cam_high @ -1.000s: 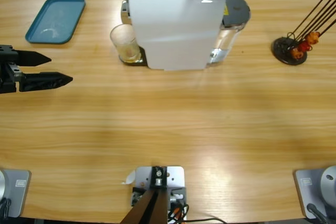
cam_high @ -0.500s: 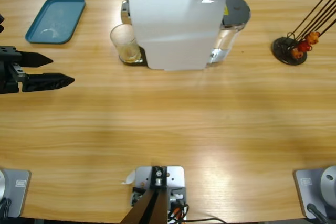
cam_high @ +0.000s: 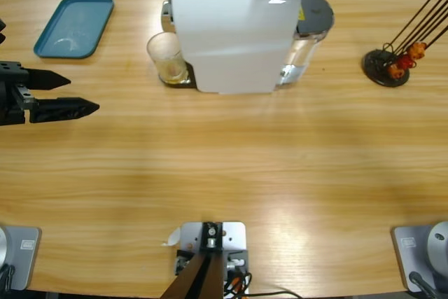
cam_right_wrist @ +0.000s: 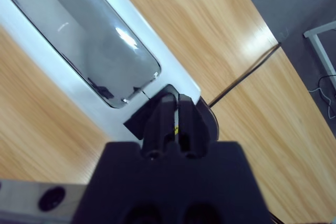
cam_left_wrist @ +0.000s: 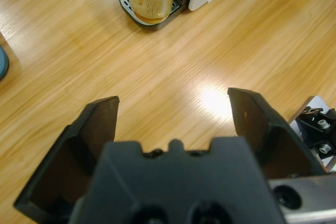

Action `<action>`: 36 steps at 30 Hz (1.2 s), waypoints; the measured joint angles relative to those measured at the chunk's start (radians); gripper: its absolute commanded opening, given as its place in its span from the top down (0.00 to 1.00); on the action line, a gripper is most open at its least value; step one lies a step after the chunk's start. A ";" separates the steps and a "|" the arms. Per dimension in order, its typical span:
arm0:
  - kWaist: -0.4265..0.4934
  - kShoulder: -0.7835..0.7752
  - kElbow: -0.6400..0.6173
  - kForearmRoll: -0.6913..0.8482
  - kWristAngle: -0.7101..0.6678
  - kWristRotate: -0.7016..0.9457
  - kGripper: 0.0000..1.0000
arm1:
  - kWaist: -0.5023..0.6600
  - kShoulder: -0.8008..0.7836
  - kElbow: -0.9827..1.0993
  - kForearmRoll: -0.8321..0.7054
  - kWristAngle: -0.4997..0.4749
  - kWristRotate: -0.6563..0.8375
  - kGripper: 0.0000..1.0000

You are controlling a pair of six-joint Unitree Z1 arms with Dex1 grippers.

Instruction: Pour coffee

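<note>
2 grippers have barely moved in the last second: the left gripper (cam_high: 66, 94) waits wide open and empty, well left of the glass tumbler (cam_high: 168, 57) of coffee (cam_left_wrist: 151, 18) on the white coffee machine (cam_high: 231, 33) drip tray, while the right gripper (cam_right_wrist: 176, 116) stays closed above the machine, so pouring has not begun.

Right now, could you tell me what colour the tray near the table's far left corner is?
The tray is teal blue, clearest in the high view.
</note>
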 measured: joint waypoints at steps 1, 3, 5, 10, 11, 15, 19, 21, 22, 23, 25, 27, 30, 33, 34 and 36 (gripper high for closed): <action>0.000 0.000 0.000 0.000 0.000 0.000 0.10 | 0.004 0.004 -0.005 0.000 0.000 0.000 1.00; 0.000 0.000 0.000 0.000 0.000 0.000 0.10 | 0.010 0.009 -0.013 0.003 0.000 0.000 1.00; 0.000 0.000 0.000 0.000 0.000 0.000 0.10 | 0.013 0.010 -0.014 0.005 0.000 0.000 1.00; 0.000 0.000 0.000 0.000 0.000 0.000 0.10 | 0.014 0.010 -0.012 0.006 -0.002 -0.001 1.00; 0.000 0.000 0.000 0.000 0.000 0.000 0.10 | 0.014 0.009 -0.012 0.006 -0.006 -0.002 1.00; 0.000 0.000 0.000 0.000 0.000 0.000 0.10 | 0.016 -0.003 -0.019 0.006 -0.093 -0.018 1.00; 0.000 0.000 0.000 0.000 0.000 0.000 0.10 | 0.016 -0.079 -0.041 0.004 -0.181 -0.027 1.00; 0.000 0.000 0.000 0.000 0.000 0.000 0.10 | 0.016 -0.124 -0.040 0.002 -0.194 -0.027 1.00; 0.000 0.000 0.000 0.000 0.000 0.000 0.10 | 0.017 -0.144 -0.032 0.002 -0.194 -0.027 1.00; 0.000 0.000 0.000 0.000 0.000 0.000 0.10 | 0.017 -0.158 -0.021 0.001 -0.194 -0.027 0.92; 0.000 0.000 0.000 0.000 0.000 0.000 0.08 | 0.017 -0.193 0.028 -0.011 -0.191 -0.014 0.33; 0.000 0.000 0.000 0.000 0.000 0.000 0.04 | 0.017 -0.237 0.113 -0.052 -0.165 0.021 0.05; 0.000 0.000 0.000 -0.001 0.000 0.000 0.01 | 0.021 -0.323 0.272 -0.115 -0.079 0.079 0.00; 0.000 0.000 0.000 -0.005 0.000 0.000 0.02 | 0.058 -0.417 0.456 -0.173 -0.039 0.127 0.00; -0.001 0.000 0.000 -0.008 0.000 0.000 0.02 | 0.075 -0.450 0.522 -0.201 -0.035 0.143 0.00; -0.001 -0.001 0.003 -0.018 0.000 0.000 0.02 | 0.098 -0.535 0.669 -0.277 -0.024 0.175 0.00</action>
